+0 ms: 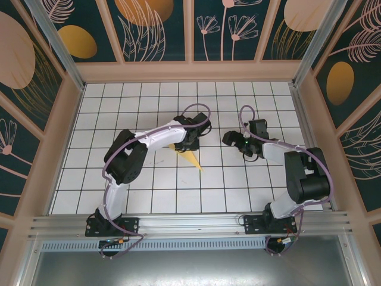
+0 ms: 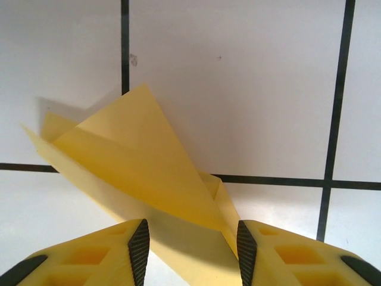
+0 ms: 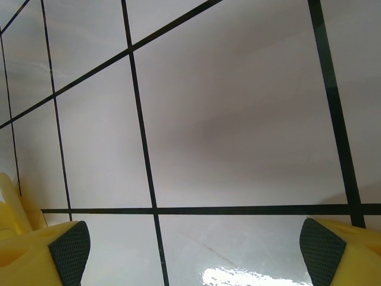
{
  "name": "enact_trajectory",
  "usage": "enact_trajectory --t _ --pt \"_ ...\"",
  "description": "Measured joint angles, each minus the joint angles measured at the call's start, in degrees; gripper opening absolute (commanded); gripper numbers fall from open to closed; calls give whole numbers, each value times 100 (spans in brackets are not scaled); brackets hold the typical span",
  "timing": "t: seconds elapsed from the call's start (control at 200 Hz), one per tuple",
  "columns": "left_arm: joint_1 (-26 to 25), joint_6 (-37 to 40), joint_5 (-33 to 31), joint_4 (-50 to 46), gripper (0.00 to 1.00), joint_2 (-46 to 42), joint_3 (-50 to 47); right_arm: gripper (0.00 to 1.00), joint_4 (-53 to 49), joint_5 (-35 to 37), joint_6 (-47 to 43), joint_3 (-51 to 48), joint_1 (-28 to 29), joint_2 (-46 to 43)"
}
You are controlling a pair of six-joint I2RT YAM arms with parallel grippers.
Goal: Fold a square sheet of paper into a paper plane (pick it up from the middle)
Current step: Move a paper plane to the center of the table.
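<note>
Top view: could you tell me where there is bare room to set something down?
Bare tiles run along the back wall, and across the near middle between left arm base and right arm base. The centre is crowded: left gripper over the folded paper, right gripper close by.

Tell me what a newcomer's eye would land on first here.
The pale-yellow paper plane, a pointed fold with layered flaps, rests on the white gridded table between the open fingers of the left gripper. The right gripper hangs wide open over bare tiles to the plane's right.
</note>
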Motion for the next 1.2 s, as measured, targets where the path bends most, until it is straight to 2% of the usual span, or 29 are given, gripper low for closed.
enact_trajectory --t 0.11,0.25,0.37,0.605,0.941,1.201 --pt "0 -48 0 55 41 -87 -70 93 0 2 2 0 0 2" --pt "0 -129 2 129 32 -109 -166 93 4 2 17 0 0 11" --pt "0 -153 0 138 31 -114 -251 93 2 2 17 0 0 11" --pt "0 -243 -2 140 22 -238 -354 93 4 2 20 7 0 24" --pt "0 -323 -42 164 0 -341 -358 93 -2 4 20 17 0 39" --pt "0 -197 -175 162 0 -514 -356 92 -4 4 20 22 0 46"
